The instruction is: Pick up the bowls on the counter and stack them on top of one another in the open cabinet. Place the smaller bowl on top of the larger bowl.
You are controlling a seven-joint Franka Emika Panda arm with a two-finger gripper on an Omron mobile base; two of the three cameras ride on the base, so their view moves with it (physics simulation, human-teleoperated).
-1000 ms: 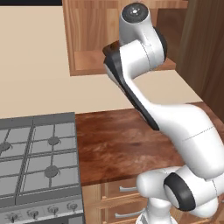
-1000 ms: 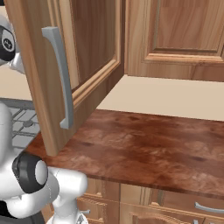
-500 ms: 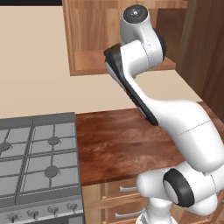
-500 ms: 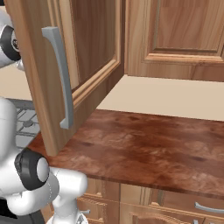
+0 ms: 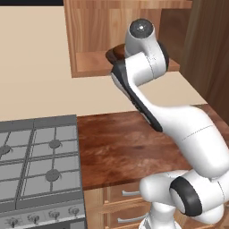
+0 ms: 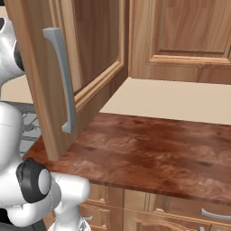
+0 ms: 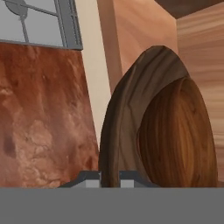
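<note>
My gripper (image 7: pixel 110 180) is shut on the rim of the larger bowl (image 7: pixel 127 127), a wide dark brown wooden one held on edge close to the camera. Inside its rim lies a rounded reddish-brown surface (image 7: pixel 177 135); I cannot tell whether this is the bowl's own inside or the smaller bowl. In the left base view the larger bowl's dark edge (image 5: pixel 115 53) peeks out at the front of the open cabinet's shelf (image 5: pixel 91 62), with my hand hidden behind the arm there. The counter (image 5: pixel 116 143) below is bare wood.
The cabinet's open door (image 6: pixel 58 76) with its grey handle juts out over the counter (image 6: pixel 149 149). A grey gas stove (image 5: pixel 36 156) adjoins the counter on the left. A tall dark wood unit (image 5: pixel 210 53) stands at the right. Drawer fronts run below the worktop.
The upper arm has sunk a little in front of the cabinet. The grip stays shut and the base has not moved.
</note>
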